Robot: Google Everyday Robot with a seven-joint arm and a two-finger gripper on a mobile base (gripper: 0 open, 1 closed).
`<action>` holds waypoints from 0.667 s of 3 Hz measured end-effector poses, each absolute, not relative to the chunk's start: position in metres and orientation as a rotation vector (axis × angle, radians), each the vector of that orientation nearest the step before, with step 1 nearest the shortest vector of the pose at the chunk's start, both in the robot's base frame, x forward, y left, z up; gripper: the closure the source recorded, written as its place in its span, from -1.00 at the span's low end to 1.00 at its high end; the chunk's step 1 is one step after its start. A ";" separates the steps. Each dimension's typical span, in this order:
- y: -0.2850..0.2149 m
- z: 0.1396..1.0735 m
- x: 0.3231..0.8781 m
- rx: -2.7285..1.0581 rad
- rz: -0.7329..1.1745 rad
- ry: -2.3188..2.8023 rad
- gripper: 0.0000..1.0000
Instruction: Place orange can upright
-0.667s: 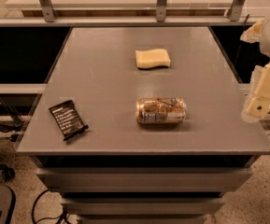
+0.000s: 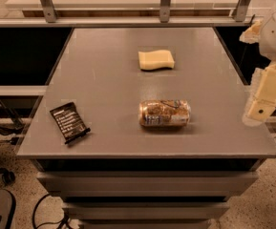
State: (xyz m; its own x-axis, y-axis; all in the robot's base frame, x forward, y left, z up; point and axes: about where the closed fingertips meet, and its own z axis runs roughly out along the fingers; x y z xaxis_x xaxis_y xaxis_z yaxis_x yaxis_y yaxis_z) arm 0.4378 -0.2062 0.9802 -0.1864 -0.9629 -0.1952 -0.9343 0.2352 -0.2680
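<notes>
The packet [image 2: 69, 122] lies at the left front of the counter [image 2: 104, 80], farthest from the gripper and off the line of reach. The can [image 2: 164, 113] lies on its side near the front middle, its long axis running across the view with one end facing the gripper [image 2: 261, 104]. The gripper hangs past the counter's right edge, well apart from the can, so the reach likely goes leftward. The gripper is spread wide open.
</notes>
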 end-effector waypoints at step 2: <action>-0.139 0.958 0.445 -1.994 -0.105 2.067 -1.00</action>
